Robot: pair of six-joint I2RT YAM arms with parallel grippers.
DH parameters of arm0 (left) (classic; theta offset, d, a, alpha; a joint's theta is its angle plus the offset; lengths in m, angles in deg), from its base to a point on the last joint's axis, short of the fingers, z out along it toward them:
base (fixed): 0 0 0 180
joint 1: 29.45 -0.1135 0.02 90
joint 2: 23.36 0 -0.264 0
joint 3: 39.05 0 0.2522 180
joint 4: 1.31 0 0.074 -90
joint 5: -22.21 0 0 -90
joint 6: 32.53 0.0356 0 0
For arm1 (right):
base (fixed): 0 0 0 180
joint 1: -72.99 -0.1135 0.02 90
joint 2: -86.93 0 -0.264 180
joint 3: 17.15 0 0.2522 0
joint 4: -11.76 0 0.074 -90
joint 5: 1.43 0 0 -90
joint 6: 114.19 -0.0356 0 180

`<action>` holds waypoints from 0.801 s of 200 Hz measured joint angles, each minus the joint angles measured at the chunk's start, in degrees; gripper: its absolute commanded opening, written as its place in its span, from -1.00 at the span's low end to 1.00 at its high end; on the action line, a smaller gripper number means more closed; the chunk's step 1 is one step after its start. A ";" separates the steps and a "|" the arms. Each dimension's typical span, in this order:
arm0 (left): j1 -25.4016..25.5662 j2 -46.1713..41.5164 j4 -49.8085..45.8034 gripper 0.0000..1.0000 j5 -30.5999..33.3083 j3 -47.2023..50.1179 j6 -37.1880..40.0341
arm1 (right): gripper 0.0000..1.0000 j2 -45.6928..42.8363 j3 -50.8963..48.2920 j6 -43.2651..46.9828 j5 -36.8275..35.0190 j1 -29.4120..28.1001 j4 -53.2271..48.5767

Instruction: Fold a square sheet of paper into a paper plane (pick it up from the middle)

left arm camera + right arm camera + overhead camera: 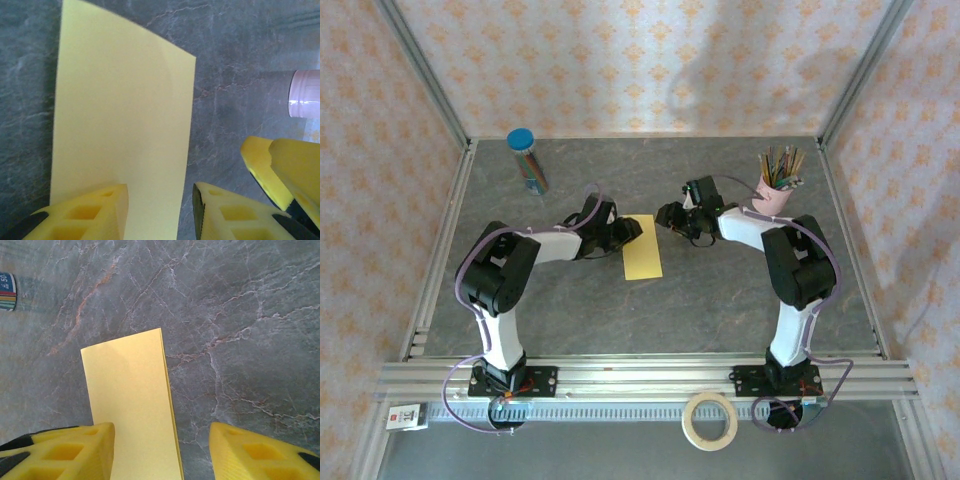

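Observation:
The square sheet of paper (642, 258) lies flat mid-table, folded in half into a narrow yellow rectangle; two layers show along its long edge (167, 390). It is a plain rectangle, not a pointed paper plane. My left gripper (626, 231) hovers at the paper's far left corner, jaws open, one finger (95, 212) over the paper (120, 125) and the other past its edge. My right gripper (670, 215) sits just beyond the far right corner, open, straddling the paper's (130, 400) long edge. The right fingers (280, 170) also show in the left wrist view.
A clear tube with a blue cap (527, 160) stands at the back left. A pink cup of coloured sticks (776, 185) stands at the back right, close to the right arm. A tape roll (710, 420) rests on the front rail. Metal frame rails border the table.

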 measured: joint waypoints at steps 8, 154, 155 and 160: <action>0.00 0.00 0.13 -0.23 0.15 0.94 -0.35 | -0.08 0.00 0.00 -0.15 0.17 0.00 0.02; -0.09 -0.15 8.85 -0.34 3.02 6.08 -7.58 | -0.35 -8.81 -17.35 -3.23 8.26 -2.97 0.96; -0.09 -0.15 8.87 -0.34 3.02 6.08 -7.58 | -0.36 -8.81 -17.44 -3.34 8.31 -2.99 1.05; -0.09 -0.13 8.90 -0.34 2.99 6.08 -7.58 | -0.36 -8.83 -17.94 -3.63 8.74 -3.17 1.36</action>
